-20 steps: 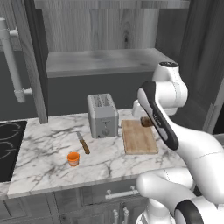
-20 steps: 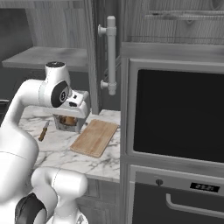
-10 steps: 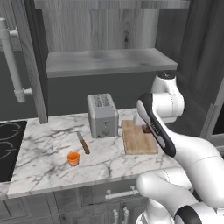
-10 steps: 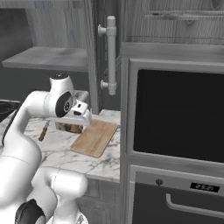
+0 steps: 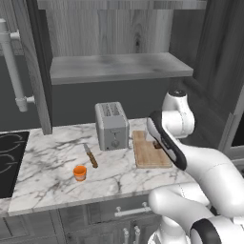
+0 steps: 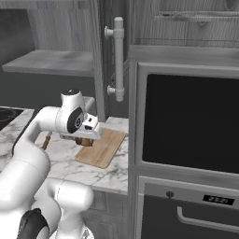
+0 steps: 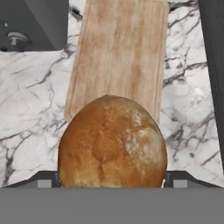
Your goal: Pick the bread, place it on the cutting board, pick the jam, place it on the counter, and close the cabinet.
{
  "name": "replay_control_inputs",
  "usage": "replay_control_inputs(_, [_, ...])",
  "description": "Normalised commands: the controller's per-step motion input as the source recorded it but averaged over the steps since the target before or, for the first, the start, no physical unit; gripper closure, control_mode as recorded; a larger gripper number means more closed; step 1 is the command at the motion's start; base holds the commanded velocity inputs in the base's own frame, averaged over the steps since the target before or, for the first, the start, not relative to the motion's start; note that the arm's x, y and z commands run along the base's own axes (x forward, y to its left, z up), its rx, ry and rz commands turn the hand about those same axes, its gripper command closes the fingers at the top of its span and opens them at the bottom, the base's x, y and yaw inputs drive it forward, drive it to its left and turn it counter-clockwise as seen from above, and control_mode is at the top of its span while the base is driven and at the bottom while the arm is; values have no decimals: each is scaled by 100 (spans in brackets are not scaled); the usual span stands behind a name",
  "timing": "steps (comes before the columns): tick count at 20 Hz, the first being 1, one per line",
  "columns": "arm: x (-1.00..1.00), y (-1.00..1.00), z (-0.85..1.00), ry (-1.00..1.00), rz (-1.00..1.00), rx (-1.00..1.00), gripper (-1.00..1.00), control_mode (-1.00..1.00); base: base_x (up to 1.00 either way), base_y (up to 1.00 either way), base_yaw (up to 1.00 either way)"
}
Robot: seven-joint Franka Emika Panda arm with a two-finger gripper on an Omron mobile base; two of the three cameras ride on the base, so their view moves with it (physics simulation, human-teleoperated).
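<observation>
The bread [image 7: 112, 142], a round brown bun, sits between my gripper's [image 7: 112, 181] fingers [image 7: 43, 179], which are shut on it. It hangs just above the near end of the wooden cutting board [image 7: 122, 43]. From the base, the gripper [image 5: 157, 144] holds the bread [image 6: 85, 142] low over the cutting board [image 5: 147, 157], right of the toaster. The orange jam [image 5: 80, 172] stands on the marble counter [image 5: 47, 157] toward its front left. The cabinet [image 5: 119, 66] above is open, its door [image 5: 40, 71] swung out with a long bar handle [image 5: 12, 66].
A silver toaster [image 5: 112, 126] stands just left of the board. A knife [image 5: 90, 156] lies between toaster and jam. A black cooktop [image 5: 9, 162] lies at the counter's left end. An oven column [image 6: 186, 121] rises right of the board.
The arm has lowered the bread toward the cutting board, the hand dropping and drifting slightly right. The jam, knife and toaster have stayed put.
</observation>
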Motion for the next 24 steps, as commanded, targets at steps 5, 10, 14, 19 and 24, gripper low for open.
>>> replay_control_inputs(5, [33,-5,-23,0,0,0,100,-100,0,0,0])
replay_control_inputs(10, [29,-3,-18,0,0,0,100,-100,0,0,0])
replay_control_inputs(14, [32,-3,-16,0,0,0,100,-100,0,0,0])
replay_control_inputs(19, [31,-3,-18,0,0,0,100,-100,0,0,0])
replay_control_inputs(24, [19,-3,-20,0,0,0,100,-100,0,0,0])
